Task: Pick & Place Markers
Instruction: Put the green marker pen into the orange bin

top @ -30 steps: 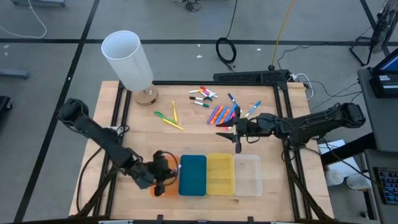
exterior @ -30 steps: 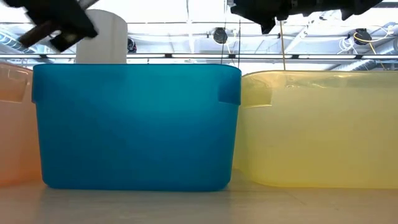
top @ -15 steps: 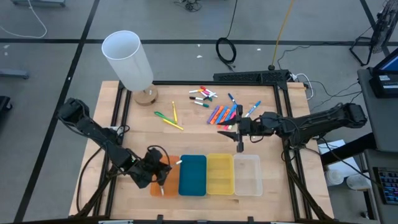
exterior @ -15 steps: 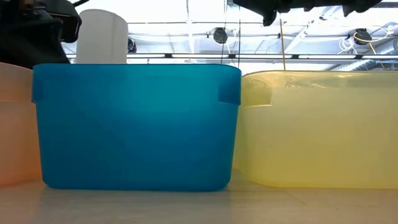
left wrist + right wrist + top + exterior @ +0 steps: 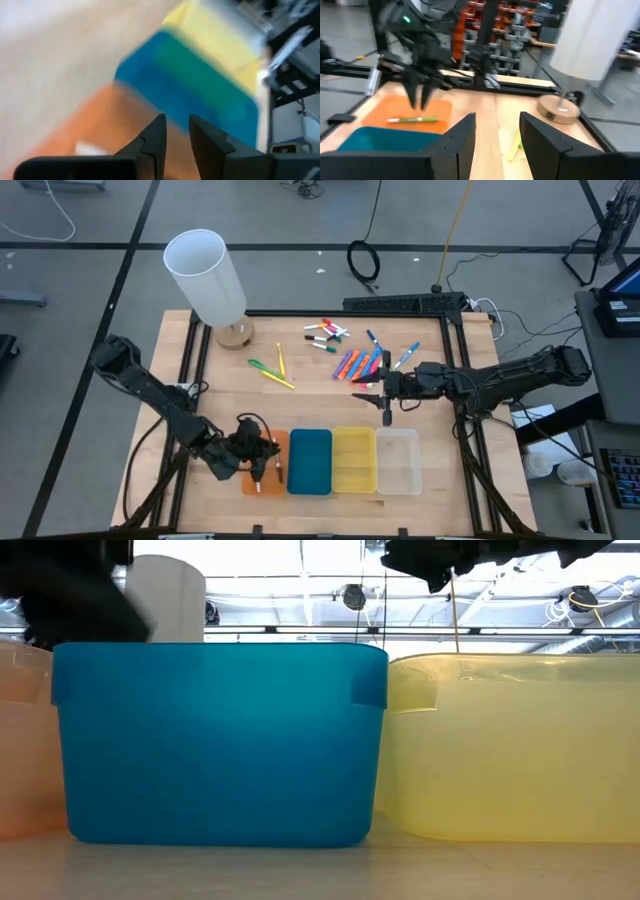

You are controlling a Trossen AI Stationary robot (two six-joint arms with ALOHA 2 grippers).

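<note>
A green-and-white marker (image 5: 412,120) lies flat on the floor of the orange tray (image 5: 250,480). My left gripper (image 5: 270,463) hangs just above it, slanting down. Its fingers stand a little apart with nothing between them (image 5: 176,120), so it is open. More markers lie loose on the far half of the table: an orange and pink bunch (image 5: 355,363), a mixed bunch (image 5: 325,332), a green and two yellow ones (image 5: 270,368), and blue ones (image 5: 405,358). My right gripper (image 5: 362,392) is held level near the orange bunch, open and with nothing in it (image 5: 497,120).
Four trays stand side by side at the near edge: orange, blue (image 5: 310,462), yellow (image 5: 353,460) and clear (image 5: 397,462). A tall white cylinder (image 5: 205,275) on a round wooden base (image 5: 235,333) stands at the far left. A black frame (image 5: 455,370) edges the table.
My left gripper has rolled its wrist and sunk a little over the orange tray. The marker that showed at its fingertips half a second ago now lies on the tray floor, let go. My right arm has kept still.
</note>
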